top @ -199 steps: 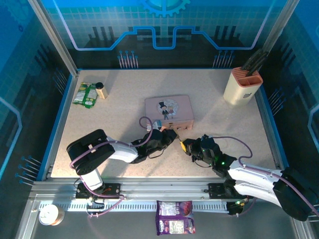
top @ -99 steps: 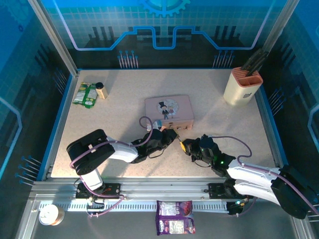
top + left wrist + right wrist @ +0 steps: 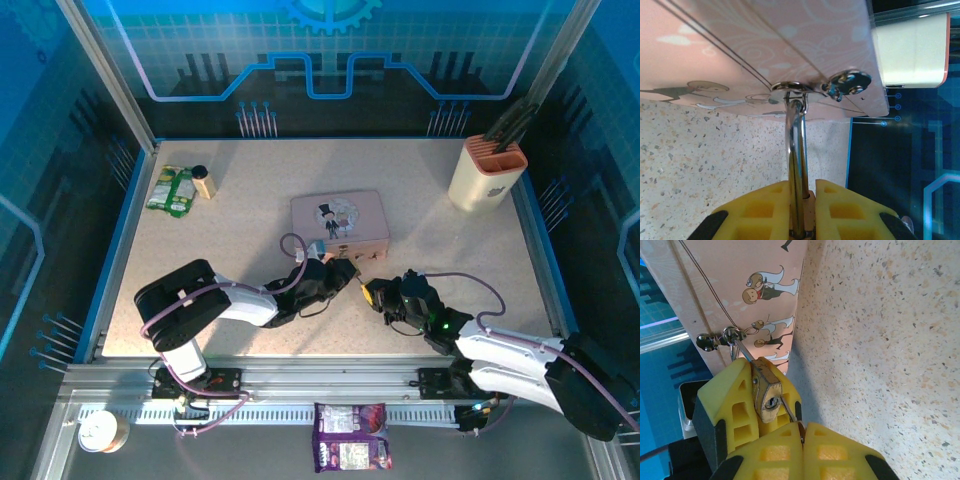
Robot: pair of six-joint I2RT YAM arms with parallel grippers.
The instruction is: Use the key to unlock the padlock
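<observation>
From above, the left end effector [image 3: 340,272] reaches to the front wall of the pink tin [image 3: 338,220], which lies mid-table [image 3: 250,200]. The right end effector [image 3: 372,293] sits just beside it, tip to tip. What they carry is too small to read here.

In the left wrist view, the yellow pads are clamped on the padlock [image 3: 797,175]. Its silvery shackle [image 3: 794,135] runs up and is looped through the tin's hasp [image 3: 790,89], so the lock hangs closed on the tin.

In the right wrist view, the brass body is pinched in the left pads with its keyhole [image 3: 772,402] facing the camera and looking empty. The right end effector's own pads are pressed together on the thin key [image 3: 790,411], whose free end lies just beside the keyhole, at the body's edge, not in it.

I judge both grasps made and the lock presented. Still to do: line up the key, insert it, turn it and free the shackle.
</observation>
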